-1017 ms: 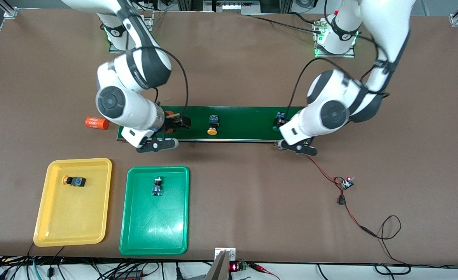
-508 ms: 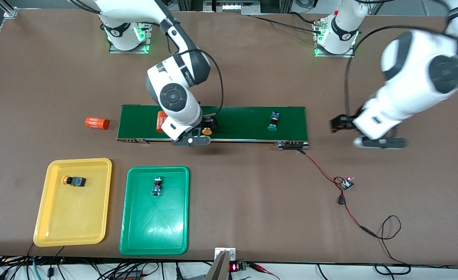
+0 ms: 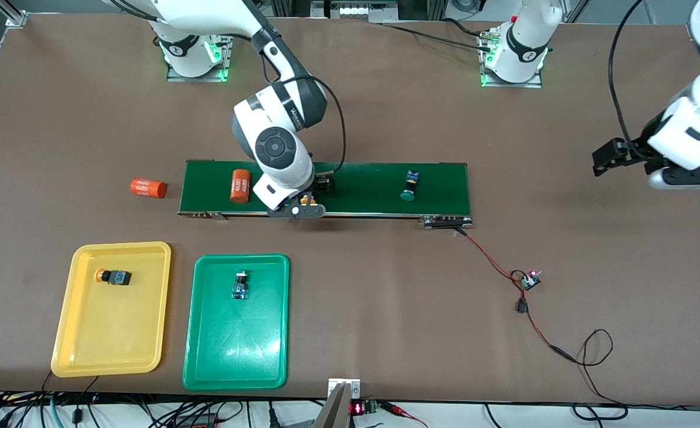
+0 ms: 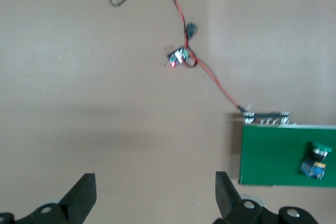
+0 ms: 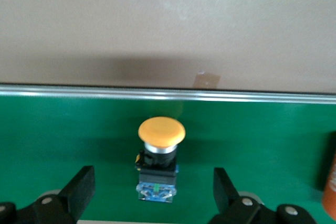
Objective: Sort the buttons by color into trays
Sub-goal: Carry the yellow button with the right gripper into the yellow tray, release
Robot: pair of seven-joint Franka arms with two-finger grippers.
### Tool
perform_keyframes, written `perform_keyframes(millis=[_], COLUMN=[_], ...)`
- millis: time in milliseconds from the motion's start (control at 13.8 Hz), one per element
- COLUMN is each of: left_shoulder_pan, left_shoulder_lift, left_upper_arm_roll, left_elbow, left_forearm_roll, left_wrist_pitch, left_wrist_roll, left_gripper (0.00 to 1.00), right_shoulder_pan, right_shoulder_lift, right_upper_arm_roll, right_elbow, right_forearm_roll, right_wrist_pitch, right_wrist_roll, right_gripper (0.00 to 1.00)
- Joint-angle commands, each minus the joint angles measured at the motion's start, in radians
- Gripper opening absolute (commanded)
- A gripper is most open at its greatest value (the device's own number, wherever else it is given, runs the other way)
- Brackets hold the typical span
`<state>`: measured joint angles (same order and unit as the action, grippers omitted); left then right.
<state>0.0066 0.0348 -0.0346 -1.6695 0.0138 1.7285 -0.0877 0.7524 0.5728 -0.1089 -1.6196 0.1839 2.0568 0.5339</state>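
A yellow button (image 5: 161, 158) lies on the dark green belt (image 3: 362, 187), its round cap pointing toward the front camera. The right pincer (image 5: 152, 195) is low over it with its two fingers (image 5: 81, 190) spread wide, one on either side of the button's body and not touching it. In the front view the right arm's wrist hides most of this button.

A green button (image 3: 410, 185) lies on the same belt, toward the left arm's end, its cap also toward the front camera. An orange cylinder (image 3: 240, 186) marked 4680 rests on the belt toward the right arm's end, just beside the right arm's wrist. A second orange cylinder (image 3: 148, 188) lies on the brown surface (image 3: 385, 309) off that end of the belt.

Nearer the front camera than the belt sit two trays side by side. The yellow tray (image 3: 142, 351) holds one yellow-capped button (image 3: 113, 276) on its side. The green tray (image 3: 267, 356), between the yellow tray and the middle of the surface, holds one button (image 3: 240, 285) with a blue and black body.

The left pincer (image 4: 152, 198) hangs open and empty over bare surface, well apart from the belt's end. A red and black wire (image 3: 492, 267) runs from that belt end to a small circuit board (image 3: 529, 279).
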Motion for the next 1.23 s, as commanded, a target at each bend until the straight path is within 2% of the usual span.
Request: perform_keyframes(millis=[0,218,436,799,872,944,1162], left_shoulder_pan=[0.006,0.023,0.024,0.012,0.012,0.01,0.01], left_shoulder_lift=[-0.013,-0.027,-0.021,-0.021,-0.021,-0.021,-0.021], left_upper_arm_roll=[0.041,0.035,0.012,0.002,0.002,0.002,-0.018], left_elbow=[0.004,0.005,0.016,0.019,0.019,0.019,0.021], left_forearm_roll=[-0.028,-0.029,-0.024,0.025,0.025,0.025,0.025], left_wrist_pitch=[0.007,-0.099,-0.107,-0.116,-0.116,-0.118,-0.118], left_wrist_roll=[0.077,0.151,0.144,0.143,0.143,0.143,0.141], left_gripper=[1.0,1.0,1.0,1.0,1.0,1.0,1.0], right_shoulder_pan=[0.024,0.018,-0.019,-0.019,-0.019,-0.019,-0.025], right_shoulder_lift=[-0.007,-0.004,-0.005,-0.004,-0.004,-0.004,-0.005], right_upper_arm_roll=[-0.009,-0.012,-0.012,-0.014,-0.014,-0.014,-0.014], right_elbow=[-0.055,-0.059,-0.071,-0.1,-0.105,-0.108,-0.105], right_forearm_roll=[-0.018,-0.018,-0.02,-0.018,-0.018,-0.018,-0.014], right_wrist_pitch=[0.052,0.057,0.055,0.066,0.072,0.072,0.065], right_wrist_roll=[0.021,0.021,0.005,0.006,0.006,0.006,0.018], right_gripper=[1.0,0.98,0.89,0.88,0.84,0.73,0.23])
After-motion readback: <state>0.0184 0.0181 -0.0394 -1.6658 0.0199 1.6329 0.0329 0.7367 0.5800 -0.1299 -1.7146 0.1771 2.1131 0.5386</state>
